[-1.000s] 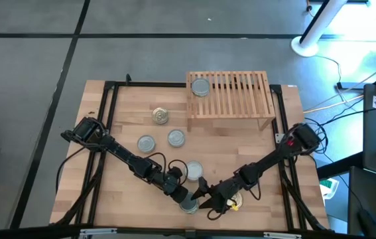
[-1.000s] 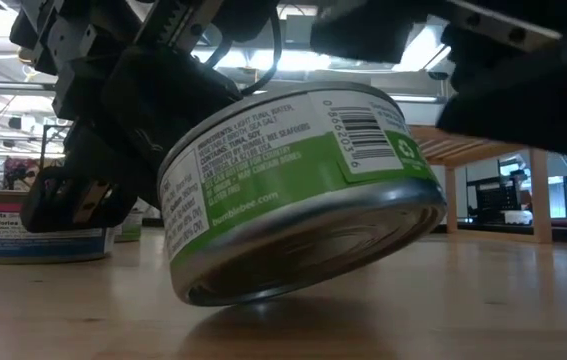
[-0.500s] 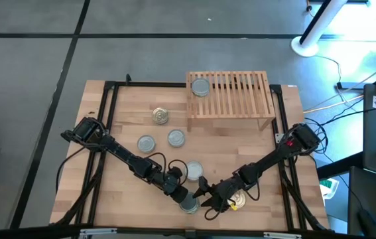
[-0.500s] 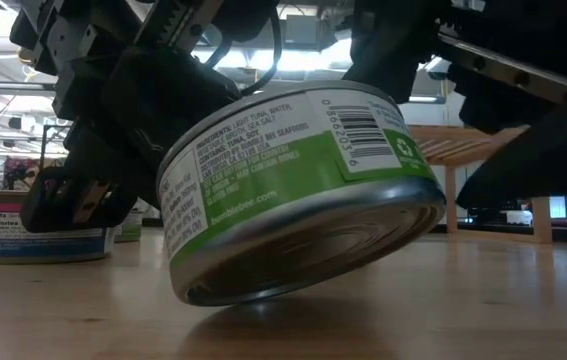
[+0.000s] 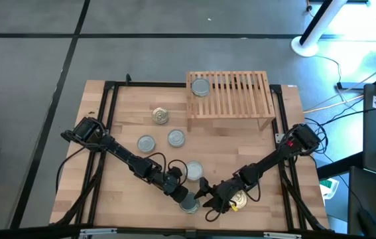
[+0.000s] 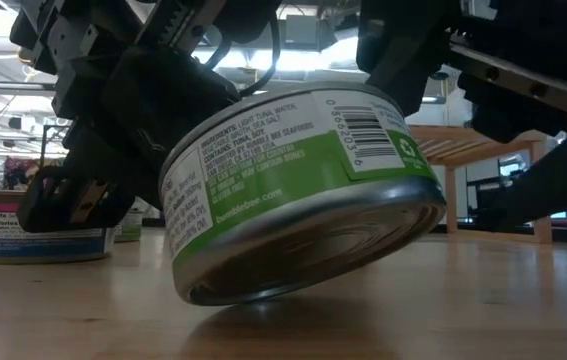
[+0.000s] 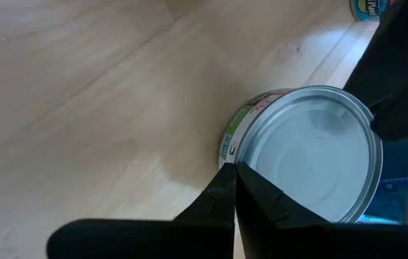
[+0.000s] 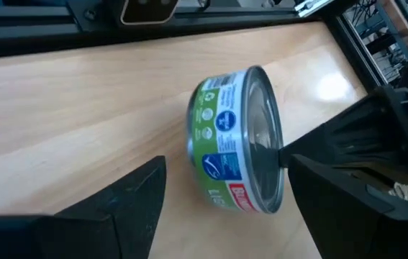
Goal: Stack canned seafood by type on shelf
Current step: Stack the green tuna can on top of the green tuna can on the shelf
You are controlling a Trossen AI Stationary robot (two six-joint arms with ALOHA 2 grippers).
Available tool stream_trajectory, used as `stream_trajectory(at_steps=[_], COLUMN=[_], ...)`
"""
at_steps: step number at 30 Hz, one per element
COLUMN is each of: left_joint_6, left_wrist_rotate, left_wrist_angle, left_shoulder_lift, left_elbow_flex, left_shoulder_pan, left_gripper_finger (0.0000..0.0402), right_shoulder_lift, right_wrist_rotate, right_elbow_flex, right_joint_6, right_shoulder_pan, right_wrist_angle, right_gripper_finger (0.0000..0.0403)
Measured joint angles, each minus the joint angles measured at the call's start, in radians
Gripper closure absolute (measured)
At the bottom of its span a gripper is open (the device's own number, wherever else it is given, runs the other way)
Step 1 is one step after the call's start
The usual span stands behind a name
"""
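**Desk:** What am I looking at on the table [image 5: 115, 133], and why is it laid out this way?

**Operator:** The shelf [image 5: 231, 99] stands at the table's far edge, toward the right corner, with one silver tin [image 5: 200, 87] on its left end, which I take as the start of a stack. I'm working at the near edge, about midway along. My left gripper [image 7: 234, 173] has its fingers pressed together, their tips against the rim of the green-label tin [image 6: 298, 190]. That tin is tipped, one edge on the wood, the other raised. I judge I'm levering it up so the right gripper [image 8: 225, 180], spread wide to either side of it, can take it by the wall.

**Desk:** And the other tins?

**Operator:** Three silver tops [image 5: 146, 143] [image 5: 176, 138] [image 5: 193, 170] and a gold top [image 5: 160, 117] lie loose mid-table, off the shelf.

**Desk:** What can't you make out?

**Operator:** Another tin [image 5: 238, 198] sits half hidden under my right arm. From table height the arms block most of the shelf, and whether the right fingers touch the tin, I cannot tell.
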Motion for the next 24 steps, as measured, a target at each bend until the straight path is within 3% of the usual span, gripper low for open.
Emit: stream_trajectory(at_steps=[12,24], left_joint_6=[-0.032,-0.083], left_wrist_rotate=[0.0,0.0], left_wrist_angle=[0.001,0.003], left_shoulder_lift=[0.0,0.0], left_elbow_flex=[0.0,0.0], left_shoulder_pan=[0.0,0.001], left_gripper_finger=[0.04,0.04], right_shoulder_lift=[0.0,0.0], right_wrist_rotate=[0.038,0.03], right_elbow_flex=[0.0,0.0], right_joint_6=[-0.102,-0.106], right_shoulder_pan=[-0.001,-0.001], right_wrist_angle=[0.016,0.014], right_gripper_finger=[0.0111,0.0111])
